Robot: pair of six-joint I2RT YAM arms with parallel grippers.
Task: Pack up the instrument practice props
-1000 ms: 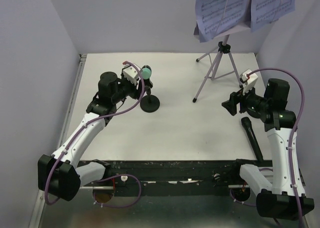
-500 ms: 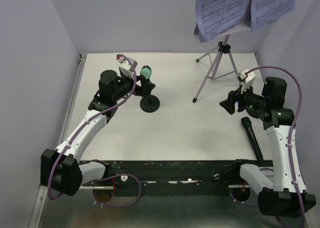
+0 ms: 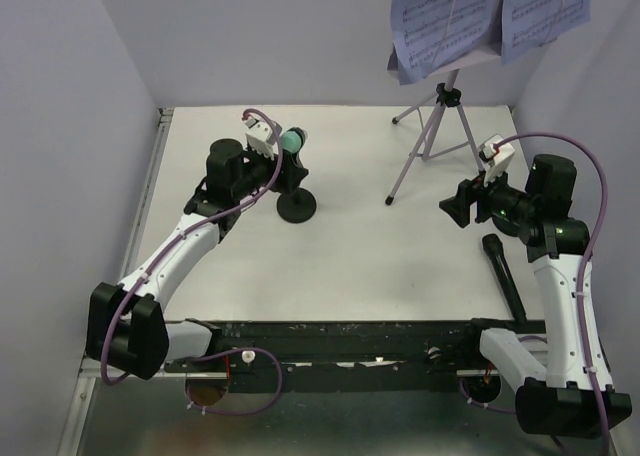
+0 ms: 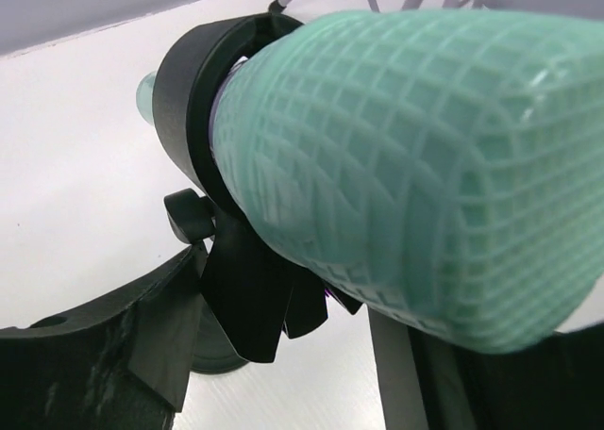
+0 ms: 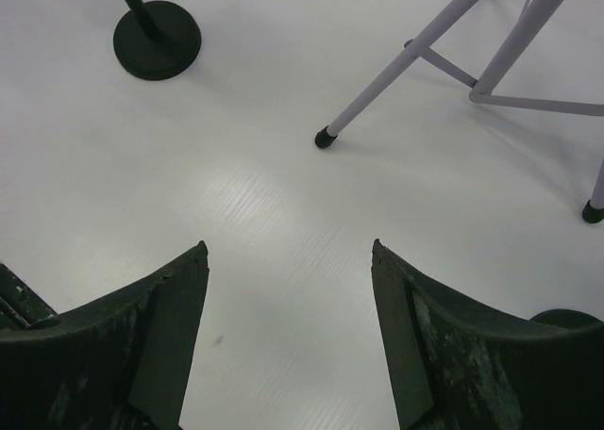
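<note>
Left pincer (image 3: 278, 154): fingers flank the mint-green mesh-headed microphone (image 4: 415, 157), which sits tilted in the clip of its black round-based holder (image 3: 297, 208); I cannot tell whether they clamp it. Right pincer (image 5: 288, 345): spread, empty, above the white table (image 3: 350, 266). Risk, as I judge it: a skewed pull topples the holder or lets the microphone slip.

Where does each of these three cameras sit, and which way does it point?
Top external: fixed above and behind the arms, looking down on the white table; both arms show, left gripper and right gripper.
Left wrist: on the left arm, close against the mint-green microphone in its black holder; both own fingers show.
Right wrist: on the right arm, looking down across the table; both own fingers show, apart.
Shared: top external and right wrist both show the holder's base and lilac music rack.
</note>
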